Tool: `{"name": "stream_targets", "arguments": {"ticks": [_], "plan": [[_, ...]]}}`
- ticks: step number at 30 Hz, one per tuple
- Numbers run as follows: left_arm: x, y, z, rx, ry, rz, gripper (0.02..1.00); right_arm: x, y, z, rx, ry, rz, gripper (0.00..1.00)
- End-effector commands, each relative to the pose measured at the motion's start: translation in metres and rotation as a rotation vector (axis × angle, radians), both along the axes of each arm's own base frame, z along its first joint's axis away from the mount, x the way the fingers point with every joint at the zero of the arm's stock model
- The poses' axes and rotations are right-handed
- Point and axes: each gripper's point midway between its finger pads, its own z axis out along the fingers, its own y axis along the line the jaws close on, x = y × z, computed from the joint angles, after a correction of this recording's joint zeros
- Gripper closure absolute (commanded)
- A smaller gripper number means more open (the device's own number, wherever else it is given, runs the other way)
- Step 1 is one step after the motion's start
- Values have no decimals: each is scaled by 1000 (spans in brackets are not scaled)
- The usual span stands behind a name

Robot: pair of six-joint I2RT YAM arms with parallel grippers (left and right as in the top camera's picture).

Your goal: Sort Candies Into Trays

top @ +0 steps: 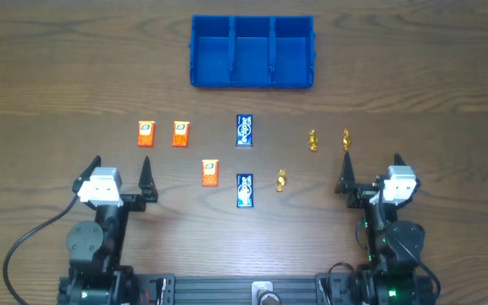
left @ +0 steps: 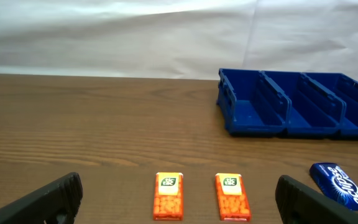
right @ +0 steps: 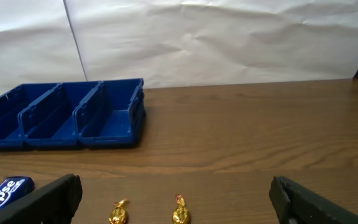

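Observation:
A blue tray (top: 252, 51) with three compartments sits at the far middle of the table, also seen as the blue tray (left: 291, 102) and the blue tray (right: 67, 115). Three orange candy boxes (top: 146, 133) (top: 181, 133) (top: 210, 172) lie left of centre. Two blue candy packs (top: 244, 130) (top: 245, 190) lie in the middle. Three gold wrapped candies (top: 313, 140) (top: 346, 139) (top: 282, 179) lie to the right. My left gripper (top: 121, 174) is open, near the front left, holding nothing. My right gripper (top: 371, 172) is open, near the front right, holding nothing.
The wooden table (top: 58, 68) has free room on both sides of the tray and along the far edge. A white backdrop (left: 104, 31) stands behind the table.

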Motion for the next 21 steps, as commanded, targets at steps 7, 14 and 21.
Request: {"name": "stream_targets", "arguments": {"ticks": [7,14,21], "plan": [[-1,2,-17,19,51,7,23,0,0,-1,-13,-3,4,3],[-1,3,-17,25,50,12,20,0,0,-1,-13,-3,4,3],[-1,13,-17,65,48,67,20,0,0,-1,-13,-3,4,3]]}}
